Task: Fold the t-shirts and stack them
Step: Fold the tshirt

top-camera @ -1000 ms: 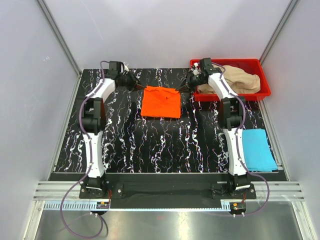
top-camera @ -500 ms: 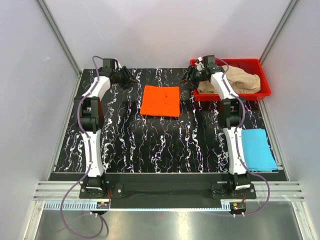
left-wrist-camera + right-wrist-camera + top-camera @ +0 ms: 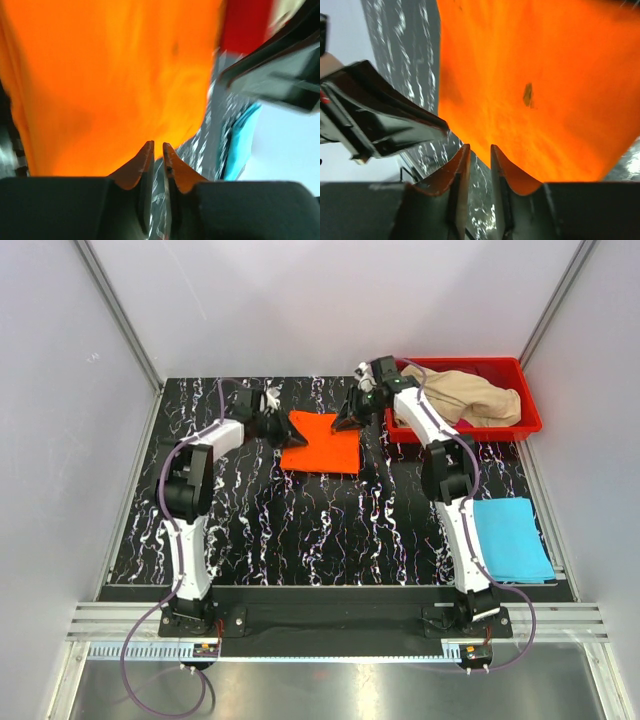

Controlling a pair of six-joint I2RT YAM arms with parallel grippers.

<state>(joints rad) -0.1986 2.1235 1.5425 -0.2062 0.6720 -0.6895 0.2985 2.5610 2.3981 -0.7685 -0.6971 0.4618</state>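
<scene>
The bright orange t-shirt (image 3: 322,448) lies folded into a square at the back middle of the table; it fills the left wrist view (image 3: 110,75) and the right wrist view (image 3: 545,75). My left gripper (image 3: 280,428) (image 3: 156,146) is over the middle of its left side, its jaws almost together with only table showing between them. My right gripper (image 3: 347,421) (image 3: 478,146) is at the back right corner, its jaws likewise close together and holding nothing. The light blue t-shirt (image 3: 512,538) lies folded at the right. The beige t-shirt (image 3: 475,398) is crumpled in the bin. The magenta one is out of view.
The red plastic bin (image 3: 500,431) stands at the back right corner, just right of my right arm. Grey walls close in the table on three sides. The black marbled table (image 3: 300,530) stretches in front of the orange shirt.
Both grippers drew back from the orange shirt's rear corners half a second ago and have now come forward over the shirt. The shirt has stayed in place.
</scene>
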